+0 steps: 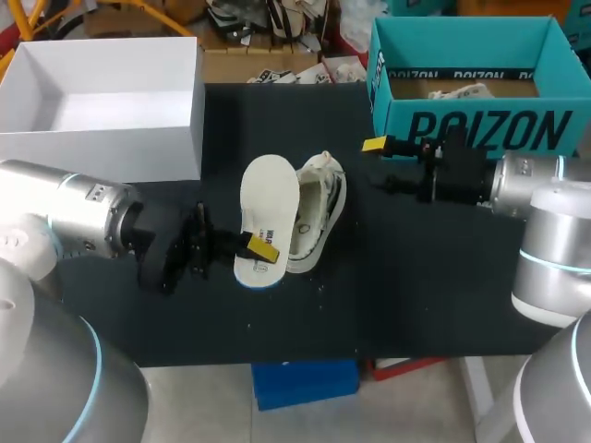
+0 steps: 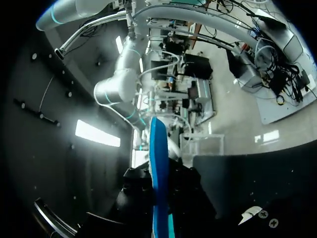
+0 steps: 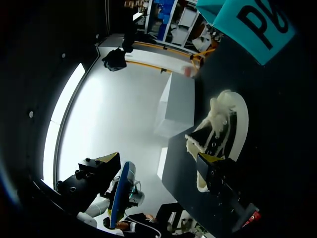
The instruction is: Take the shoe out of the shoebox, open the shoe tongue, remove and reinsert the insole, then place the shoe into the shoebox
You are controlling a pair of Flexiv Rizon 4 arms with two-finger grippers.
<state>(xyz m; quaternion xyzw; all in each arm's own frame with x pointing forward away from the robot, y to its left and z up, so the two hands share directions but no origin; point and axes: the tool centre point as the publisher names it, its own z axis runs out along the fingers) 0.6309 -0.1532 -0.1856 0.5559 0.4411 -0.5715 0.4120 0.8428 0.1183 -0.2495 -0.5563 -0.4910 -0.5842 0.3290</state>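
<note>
Grippers, counted: two. Clamped in the left gripper, by its narrow end: one insole, white on top, held up just beside the shoe. On the shoe's far side, near but apart from it: right gripper, fingers spread wide, nothing between them.

Shoes: one, white, standing on its sole, opening facing up.

Boxes: two, both open. White box back from the shoe on the left arm's side, teal box back from it on the right arm's side.

Seen from both wrists: insole edge-on, blue underneath, pinched between dark fingers. Seen only from the right wrist: dark inside of the shoe, ahead of the parted fingers.

Under everything: black table.
</note>
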